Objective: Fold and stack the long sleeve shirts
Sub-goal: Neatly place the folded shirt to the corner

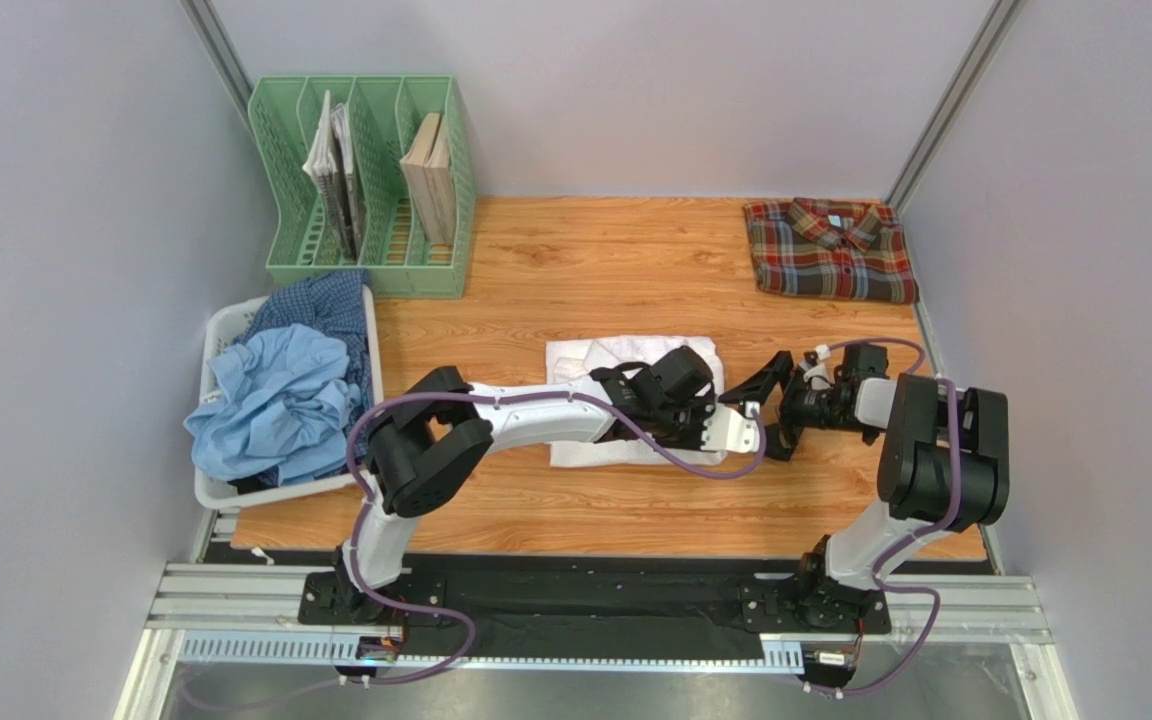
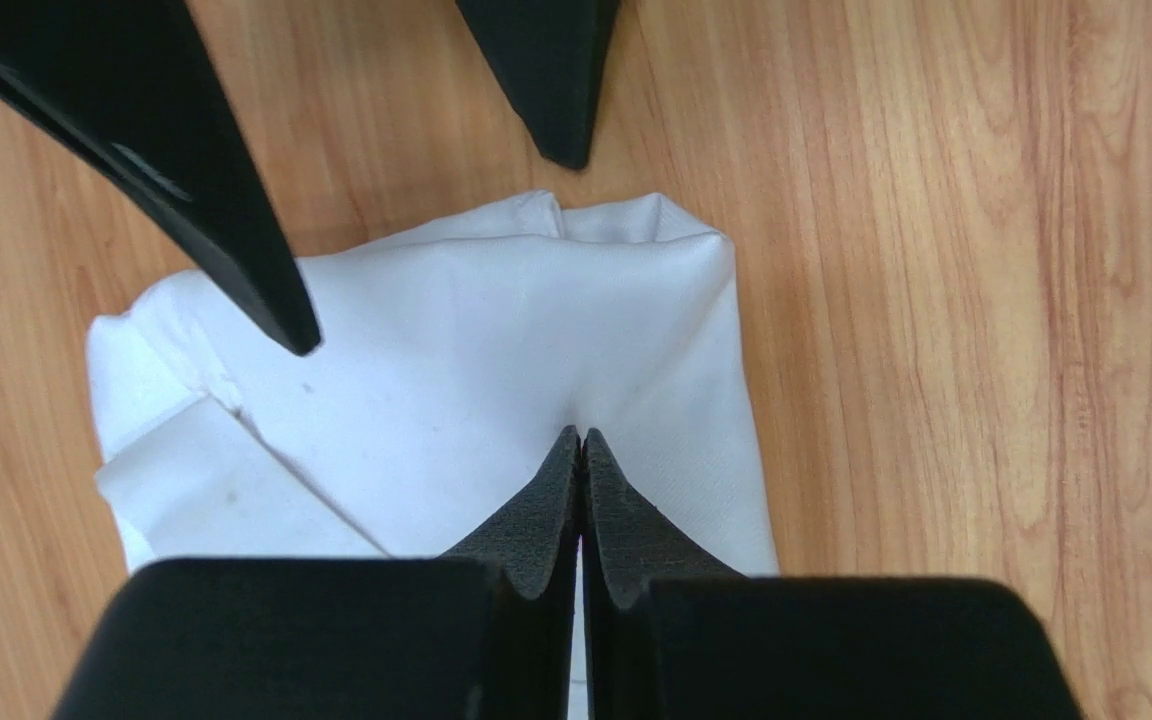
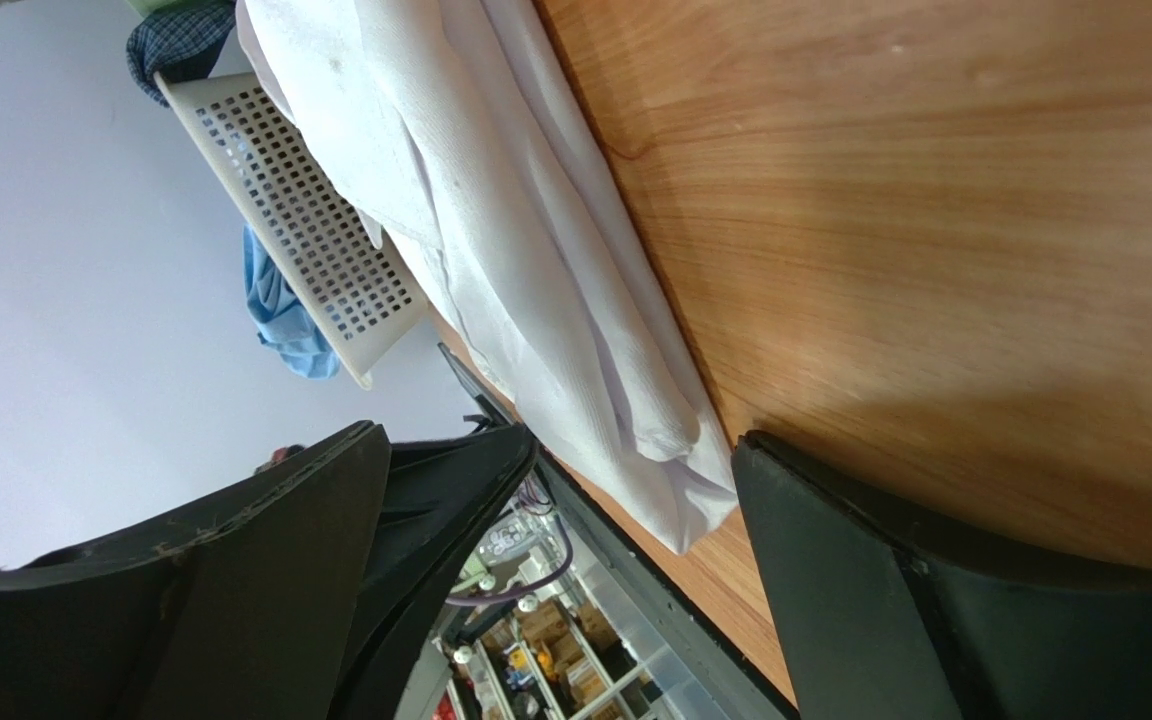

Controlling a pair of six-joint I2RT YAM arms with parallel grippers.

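- The step in hand, as I judge it, is the folding of the white shirt (image 1: 597, 360), which lies at the middle of the counter (image 1: 612, 270) in the top view; it is already gathered into a compact block with doubled layers, so the fold looks part done
- The left tool (image 2: 582, 450) is clenched, tips meeting on the white cloth at the lower middle of the left wrist view; a pucker runs up from the tips, so it appears to pinch a layer of the shirt
- The right tool (image 1: 767, 408) is released, jaws spread wide, just right of the shirt's right edge in the top view; in the right wrist view a corner of the shirt lies between its fingers, ungripped
- Next move, by my reading: the right tool must close on that corner so both tools hold the cloth, then lift and lay it over evenly; a lone left pinch could drag the block crooked
- The plaid shirt (image 1: 830, 251) lies folded at the upper right of the counter, the likely base for the stack
- A light blue shirt (image 1: 279, 402) and a checked shirt (image 1: 324, 300) lie crumpled in the basket (image 1: 259, 489) at the left, not yet folded
- Writing: none can be read; the plaid collar bears a small pale label, too small to make out, and the books in the green rack (image 1: 364, 278) at the upper left show no legible text
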